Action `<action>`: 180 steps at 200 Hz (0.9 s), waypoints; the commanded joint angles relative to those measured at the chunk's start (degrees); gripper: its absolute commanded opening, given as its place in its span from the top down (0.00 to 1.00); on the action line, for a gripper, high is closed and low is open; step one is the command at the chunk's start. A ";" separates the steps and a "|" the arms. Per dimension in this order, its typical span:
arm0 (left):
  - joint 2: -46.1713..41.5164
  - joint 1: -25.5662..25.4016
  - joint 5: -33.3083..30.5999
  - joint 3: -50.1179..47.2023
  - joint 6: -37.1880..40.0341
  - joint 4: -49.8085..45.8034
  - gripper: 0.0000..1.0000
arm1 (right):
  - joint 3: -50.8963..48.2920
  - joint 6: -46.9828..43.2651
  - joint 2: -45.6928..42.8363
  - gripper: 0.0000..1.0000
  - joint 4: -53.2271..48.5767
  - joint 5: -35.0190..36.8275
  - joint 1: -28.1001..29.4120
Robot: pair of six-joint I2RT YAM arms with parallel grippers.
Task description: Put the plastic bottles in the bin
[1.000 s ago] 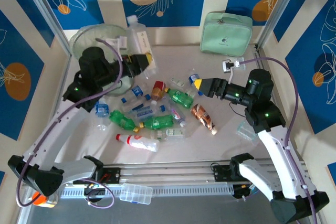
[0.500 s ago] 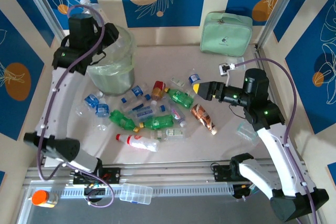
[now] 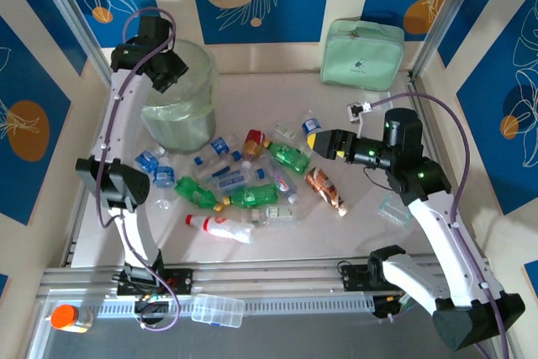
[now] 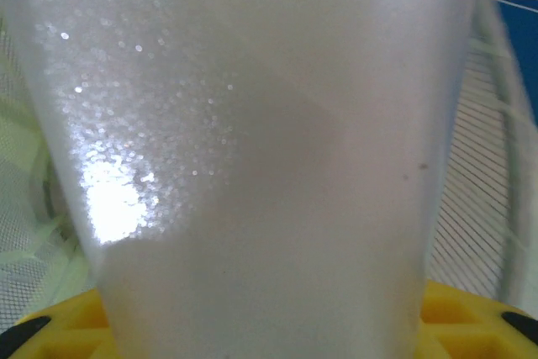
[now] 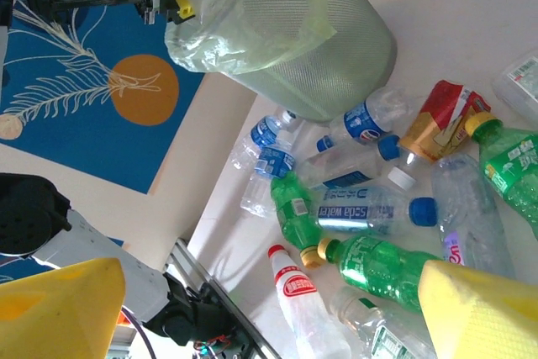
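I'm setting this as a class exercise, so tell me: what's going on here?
The left gripper holds a pale bottle over the bin, not yet released. The right gripper hovers open above the bottles scattered on the table, gripping nothing. Many are left to bin.

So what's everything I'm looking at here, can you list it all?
plastic bottles: about fifteen, clear, green, orange-brown, white; mid-table
pale bottle: one, translucent, in the left gripper
bin: one, grey-green, bag-lined, far left
zip pouch: one, mint green, far right
lidded box: one, clear, near edge
orange-capped container: one, near left corner
left gripper: shut on pale bottle, over bin
right gripper: open, yellow-tipped, beside the pile
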 commanded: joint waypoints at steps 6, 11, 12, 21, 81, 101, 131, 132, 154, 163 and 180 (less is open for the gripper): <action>4.30 2.44 0.29 3.91 -5.71 -6.10 1.00 | 0.02 0.30 0.94 0.10 -2.49 3.22 0.58; 5.01 2.85 0.91 3.91 -6.31 -6.20 1.00 | -0.06 0.39 1.03 0.10 -2.53 3.39 0.72; 5.11 2.89 1.04 3.87 -6.44 -6.16 1.00 | -0.07 0.43 1.03 0.10 -2.57 3.43 0.77; 6.30 3.34 2.17 3.91 -7.24 -5.67 1.00 | -0.25 0.56 1.17 0.10 -2.57 3.83 1.02; 12.44 3.71 8.23 4.00 -11.75 -5.92 1.00 | 0.07 -0.64 2.75 0.10 -4.57 9.23 2.42; 13.63 3.72 7.85 4.00 -11.79 -6.63 0.94 | 0.07 -0.77 3.09 0.10 -4.81 9.92 2.48; 14.53 3.83 9.25 4.13 -11.30 -5.99 0.56 | 0.73 -1.41 3.80 0.09 -5.26 10.50 2.47; 14.58 3.82 9.30 4.11 -11.31 -6.01 0.55 | 0.76 -1.43 3.82 0.09 -5.30 10.56 2.48; 14.28 3.90 8.93 4.27 -12.16 -6.45 0.32 | 1.05 -1.54 3.94 0.09 -5.34 10.75 2.49; 14.03 3.90 8.90 4.27 -12.44 -6.68 0.29 | 1.15 -1.54 3.94 0.09 -5.34 10.87 2.49; 13.54 3.90 9.13 4.27 -12.72 -6.99 0.27 | 1.09 -1.46 3.98 0.09 -5.47 11.31 2.49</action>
